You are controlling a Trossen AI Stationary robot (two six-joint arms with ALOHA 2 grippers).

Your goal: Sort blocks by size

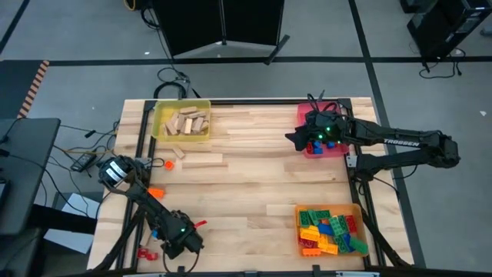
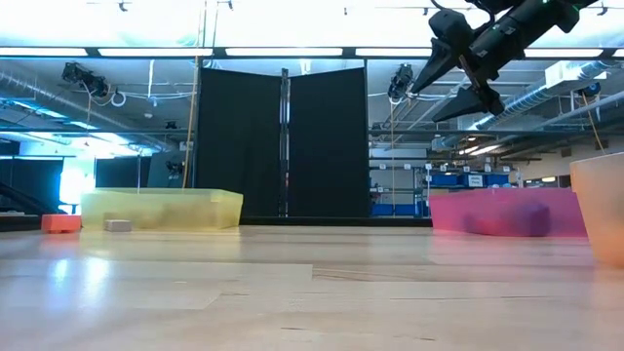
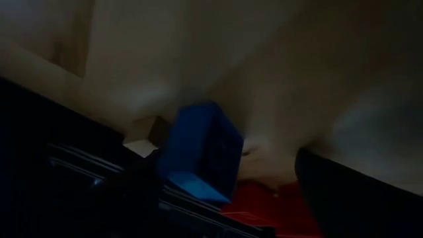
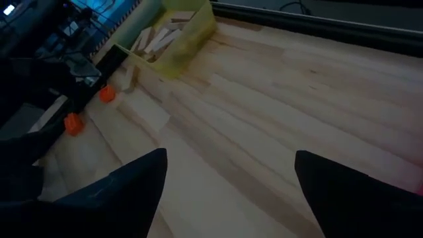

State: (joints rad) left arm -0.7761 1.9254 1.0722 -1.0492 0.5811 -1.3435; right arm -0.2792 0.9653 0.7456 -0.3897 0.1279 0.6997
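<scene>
My left gripper (image 1: 184, 241) is low over the table's near left corner, open. In its wrist view a blue block (image 3: 201, 153) stands between the two dark fingers, close to one of them, with a red block (image 3: 264, 206) just behind it; whether a finger touches the blue block I cannot tell. My right gripper (image 1: 296, 138) hangs open and high beside the red tray (image 1: 338, 151), holding nothing. Loose orange blocks (image 1: 156, 192) and a tan block (image 1: 179, 152) lie on the left half of the table.
A yellow tray (image 1: 161, 115) with tan wooden blocks sits at the far left. An orange tray (image 1: 355, 208) with several coloured bricks sits at the near right. Small red pieces (image 1: 201, 223) lie by the left gripper. The middle of the table (image 1: 254, 185) is bare wood.
</scene>
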